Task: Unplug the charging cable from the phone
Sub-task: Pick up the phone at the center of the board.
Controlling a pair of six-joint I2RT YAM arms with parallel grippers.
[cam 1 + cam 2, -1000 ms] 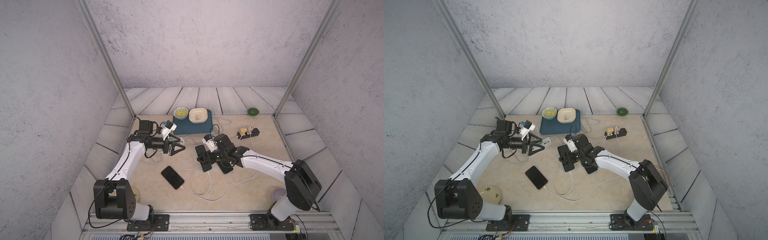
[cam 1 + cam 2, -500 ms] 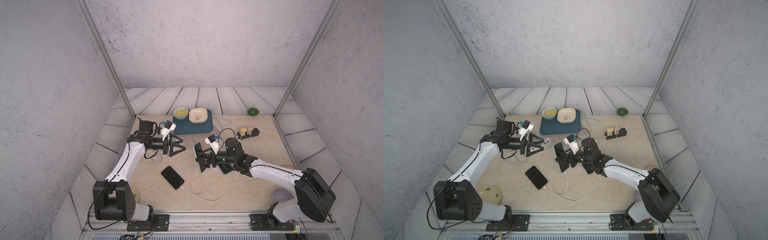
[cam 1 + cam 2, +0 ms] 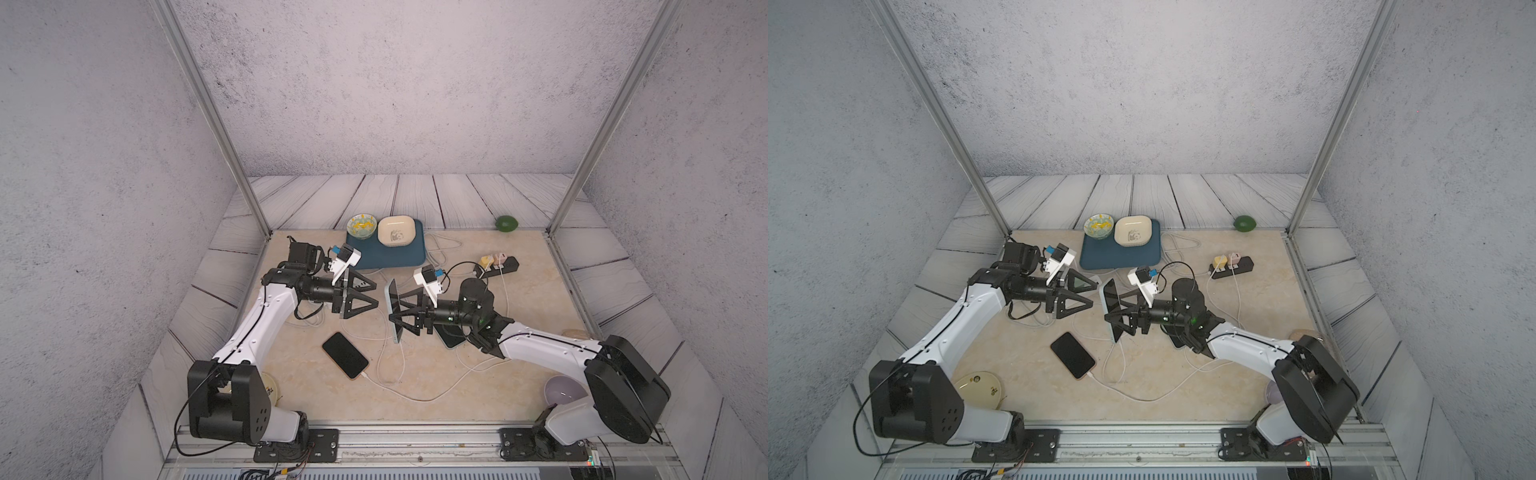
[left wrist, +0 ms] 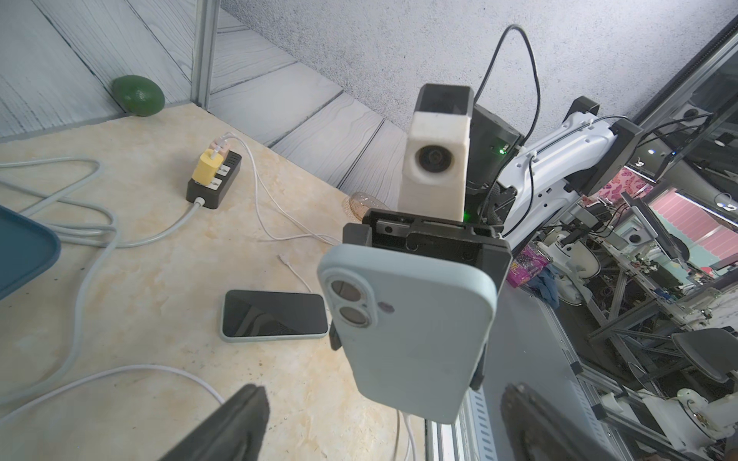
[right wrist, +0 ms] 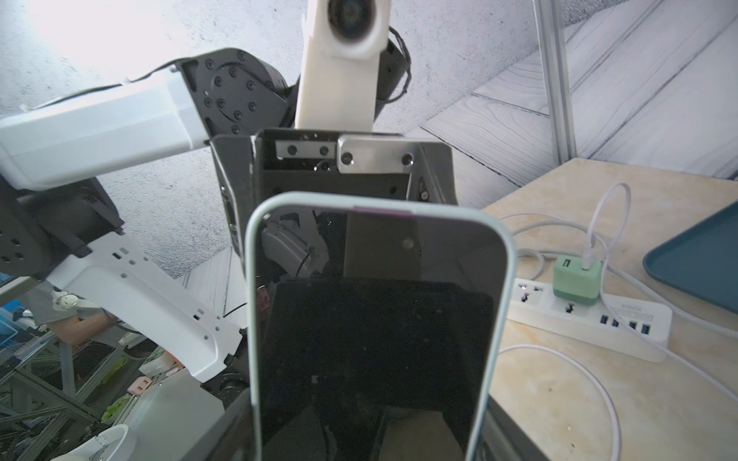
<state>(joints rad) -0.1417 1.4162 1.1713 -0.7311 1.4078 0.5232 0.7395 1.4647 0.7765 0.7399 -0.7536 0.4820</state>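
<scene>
R fingers [image 3: 411,323] grip pale-blue phone [image 4: 411,331] upright, cable [image 3: 403,361] hanging off base

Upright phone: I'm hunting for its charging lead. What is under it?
A white cable hangs from the phone's lower end. Where it plugs in is hidden behind the phone's edge in the left wrist view.

Three phones [image 4: 411,339] [image 3: 345,355] [image 4: 275,315], two power strips [image 3: 498,266] [image 5: 591,315] (one black, one white), one blue tray [image 3: 399,259], one green fruit [image 3: 507,223]

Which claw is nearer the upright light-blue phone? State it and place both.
Right. The right claw grips the upright phone by its sides; the left claw stands open just short of its back, not touching.
</scene>
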